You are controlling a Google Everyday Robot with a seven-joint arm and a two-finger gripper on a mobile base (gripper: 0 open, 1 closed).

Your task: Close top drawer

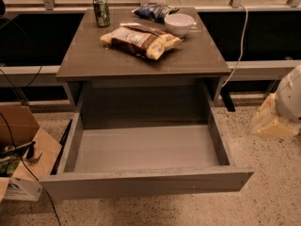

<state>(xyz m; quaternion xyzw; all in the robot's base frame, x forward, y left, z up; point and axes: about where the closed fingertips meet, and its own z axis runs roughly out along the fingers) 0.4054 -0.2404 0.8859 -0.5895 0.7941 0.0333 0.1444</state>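
I count one green can [101, 11], one white bowl [178, 23] and two snack bags, a tan bag [140, 40] and a blue bag [154, 11], on one desk [94, 55]; one open top drawer [146, 182]; my one gripper [270, 124] beyond the desk's right edge.

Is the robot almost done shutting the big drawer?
Not yet. Done: nothing that shows, because the top drawer is pulled far out with its grey floor in full view. In hand: the gripper is off to the drawer's right side, apart from it and touching nothing. Left: get to the front panel and push the whole drawer back in under the tabletop.
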